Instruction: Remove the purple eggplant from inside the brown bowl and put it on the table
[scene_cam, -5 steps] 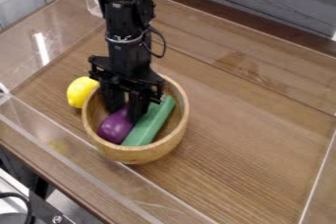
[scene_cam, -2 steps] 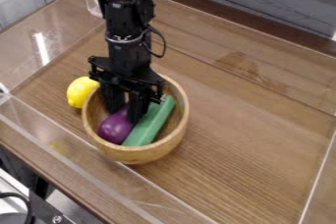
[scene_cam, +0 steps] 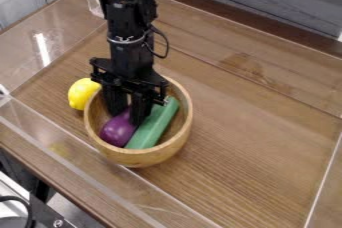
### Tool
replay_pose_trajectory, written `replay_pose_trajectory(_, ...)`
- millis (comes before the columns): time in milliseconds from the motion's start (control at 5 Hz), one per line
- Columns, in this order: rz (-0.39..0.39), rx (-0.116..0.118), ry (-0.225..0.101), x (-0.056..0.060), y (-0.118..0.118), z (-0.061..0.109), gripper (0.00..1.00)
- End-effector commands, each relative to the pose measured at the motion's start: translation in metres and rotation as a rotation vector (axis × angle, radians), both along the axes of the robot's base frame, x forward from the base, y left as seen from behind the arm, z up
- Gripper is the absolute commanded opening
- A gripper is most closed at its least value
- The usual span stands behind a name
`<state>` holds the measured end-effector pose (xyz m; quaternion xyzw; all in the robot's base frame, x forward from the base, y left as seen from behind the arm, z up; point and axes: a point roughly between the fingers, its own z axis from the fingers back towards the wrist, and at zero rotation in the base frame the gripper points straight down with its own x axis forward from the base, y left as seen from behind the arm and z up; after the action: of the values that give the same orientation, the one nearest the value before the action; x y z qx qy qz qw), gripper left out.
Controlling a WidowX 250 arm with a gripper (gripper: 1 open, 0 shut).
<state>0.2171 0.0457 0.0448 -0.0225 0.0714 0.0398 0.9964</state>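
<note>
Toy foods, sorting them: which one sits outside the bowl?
The yellow lemon, against the brown bowl's left outer rim; the purple eggplant and green block lie inside.

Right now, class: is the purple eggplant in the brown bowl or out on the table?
In: the purple eggplant lies inside the brown bowl.

Even bright light, glare on acrylic walls (scene_cam: 40, 47), low resolution, soft focus

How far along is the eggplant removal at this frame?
Done: the gripper is lowered into the brown bowl, pointing down over the purple eggplant. In hand: closing on it; a firm grip isn't visible. Left: lift it clear of the green block and set it on the table.
</note>
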Motion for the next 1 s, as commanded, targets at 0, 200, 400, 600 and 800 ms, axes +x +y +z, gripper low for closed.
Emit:
replay_pose_trajectory(0, 0.016, 0.005, -0.039, 0.0062, 0.0040, 0.0103, 0.00)
replay_pose_trajectory(200, 0.021, 0.003, -0.040, 0.0061, 0.0043, 0.0104, 0.00)
replay_pose_trajectory(400, 0.026, 0.001, -0.040, 0.0061, 0.0047, 0.0106, 0.00)
replay_pose_trajectory(600, 0.032, -0.001, -0.041, 0.0060, 0.0050, 0.0108, 0.00)
replay_pose_trajectory(800, 0.037, -0.003, -0.042, 0.0060, 0.0053, 0.0110, 0.00)
